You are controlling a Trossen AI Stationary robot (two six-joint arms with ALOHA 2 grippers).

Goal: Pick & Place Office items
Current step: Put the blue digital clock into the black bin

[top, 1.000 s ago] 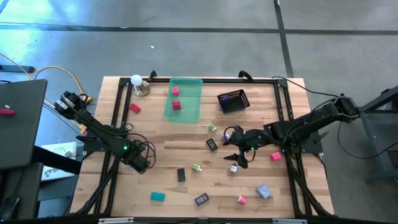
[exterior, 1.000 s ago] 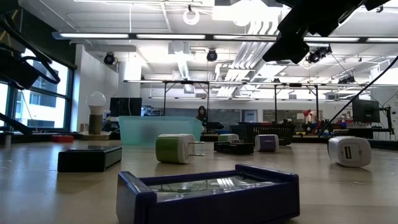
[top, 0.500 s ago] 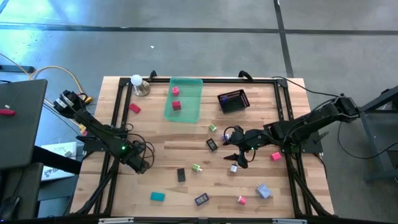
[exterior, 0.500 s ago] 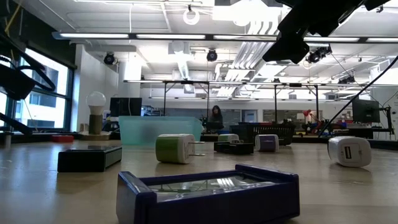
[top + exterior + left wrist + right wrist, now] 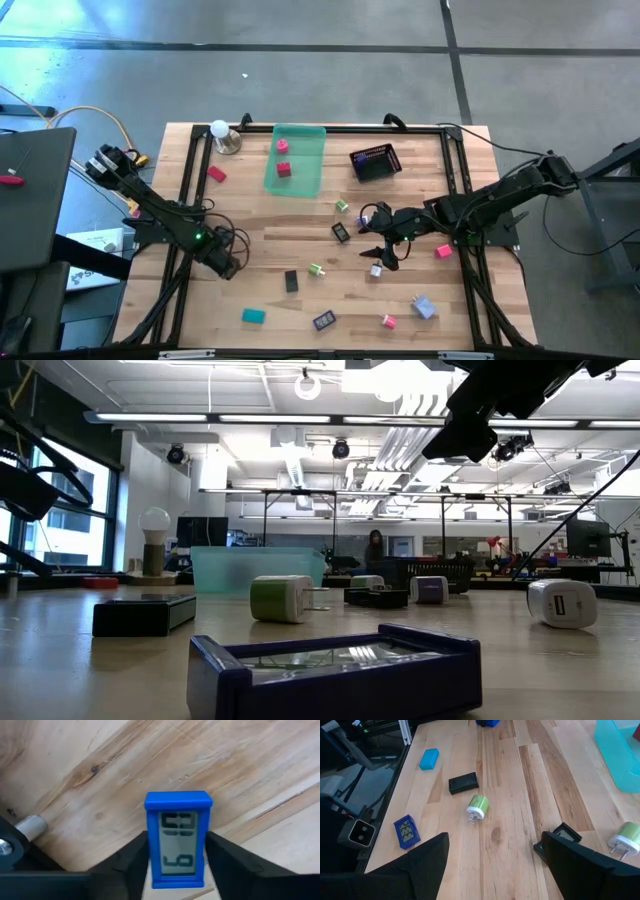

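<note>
Left claw (image 5: 175, 865) on the blue clock piece (image 5: 178, 837), near the tabletop (image 5: 300, 225) left edge.
My left claw's fingers (image 5: 132, 862) pinch the piece's two sides. My right claw (image 5: 385, 252) hangs spread above a white plug (image 5: 376, 269) mid-tabletop.

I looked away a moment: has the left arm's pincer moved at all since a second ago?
Yes, slightly. In the high view the left pincer has crept down toward the tabletop; the black block stays put.
</note>
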